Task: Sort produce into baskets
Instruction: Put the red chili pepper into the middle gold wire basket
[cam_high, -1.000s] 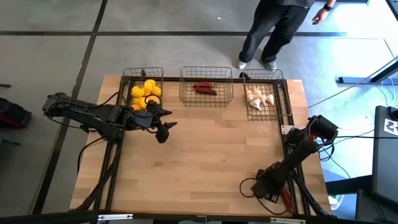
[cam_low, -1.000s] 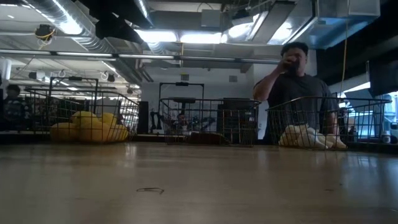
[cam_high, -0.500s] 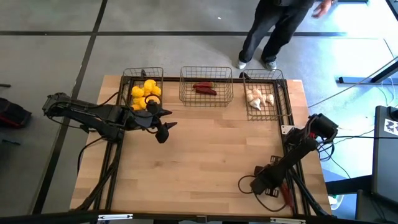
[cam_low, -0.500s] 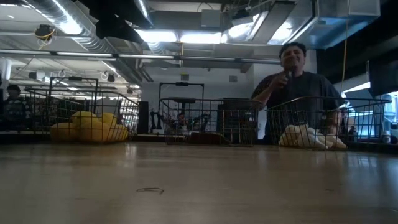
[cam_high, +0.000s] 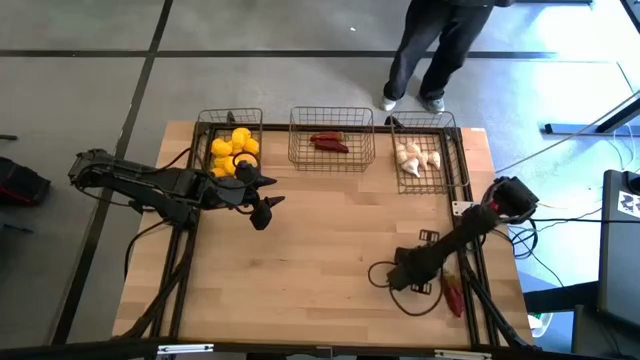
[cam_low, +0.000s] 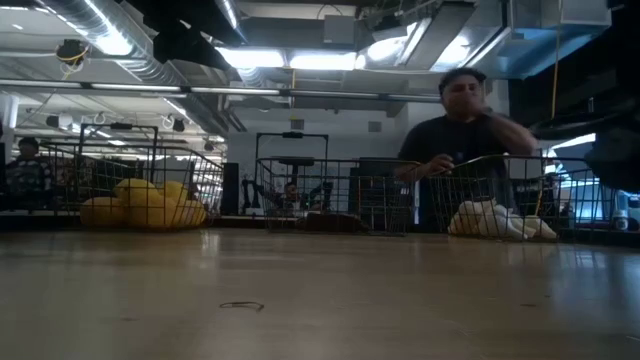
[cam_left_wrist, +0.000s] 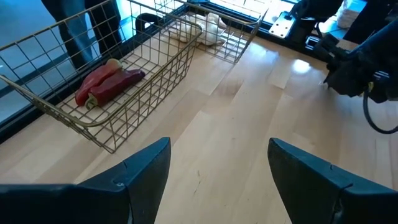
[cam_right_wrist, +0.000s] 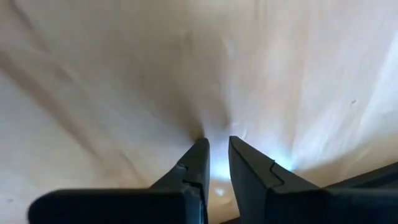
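The high view lays it all out from left to right: the left arm reaches in from the table's (cam_high: 330, 260) left edge, its left gripper (cam_high: 262, 210) hanging over bare wood just in front of the left basket (cam_high: 205, 130), which holds a heap of yellow lemons (cam_high: 232, 152). The middle basket (cam_high: 298, 150) has a few dark red chili peppers (cam_high: 330, 143) lying in it, and the right basket (cam_high: 452, 150) holds whitish garlic bulbs (cam_high: 416, 158). Low on the right side, the right gripper (cam_high: 424, 260) sits close over the tabletop, well apart from all three baskets.

From above I cannot judge either tool's fingers; the wrist cameras settle it. The left wrist view shows the left gripper's two dark fingers (cam_left_wrist: 146, 171) standing wide apart with nothing but wood between them, and beyond them the chili peppers (cam_left_wrist: 106, 82) behind mesh, the garlic (cam_left_wrist: 202, 30) farther back. The right wrist view shows only pale wood and the right gripper's fingertips (cam_right_wrist: 200, 158) drawn nearly together, a thin slit left, holding nothing.

The low view adds what none of the others give: the baskets seen side on along the far edge, lemons (cam_low: 140, 205) at left and garlic (cam_low: 498, 220) at right, with a person (cam_low: 462, 140) standing behind the right basket, one arm raised. The overhead picture catches only that person's legs (cam_high: 430, 50) beyond the table.
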